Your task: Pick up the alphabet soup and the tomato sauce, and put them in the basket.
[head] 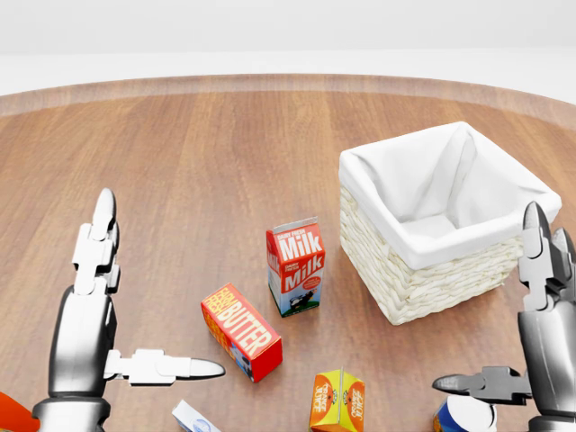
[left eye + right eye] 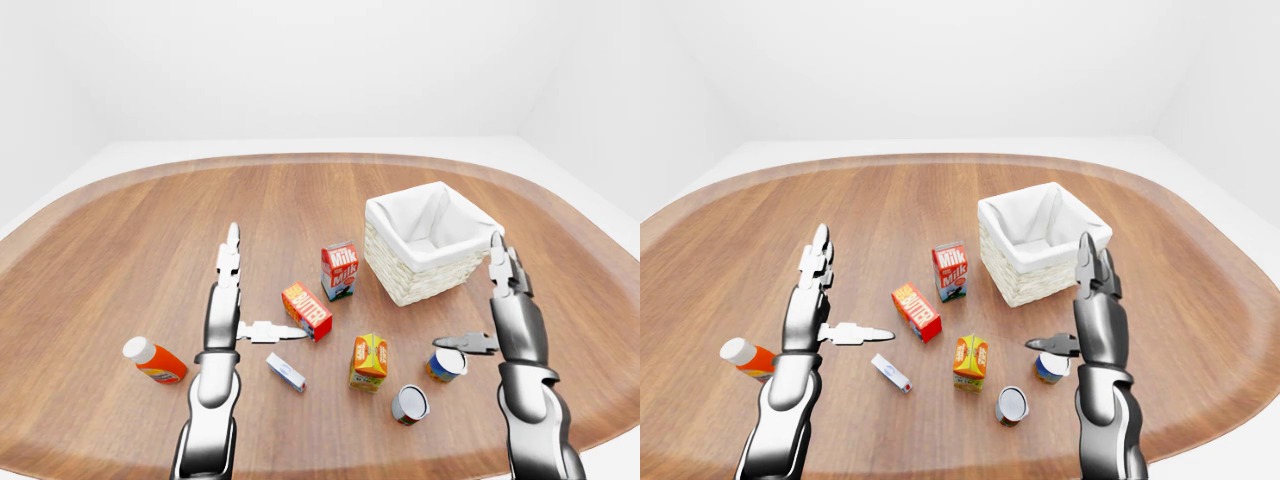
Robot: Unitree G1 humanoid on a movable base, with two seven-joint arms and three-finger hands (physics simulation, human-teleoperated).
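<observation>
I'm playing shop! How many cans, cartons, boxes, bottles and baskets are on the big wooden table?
Cans: 2, a blue-labelled can standing upright and a grey can lying on its side.
Cartons: 2, a red-and-white milk carton and an orange juice carton.
Boxes: 2, a red butter box and a small white-and-blue box.
Bottles: 1, an orange bottle with a white cap.
Baskets: 1, a white-lined wicker basket.
Total: 8.

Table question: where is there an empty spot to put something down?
Bare wood spreads across the table above the left hand and left of the milk carton. It is crowded between the butter box and the two cans.
</observation>
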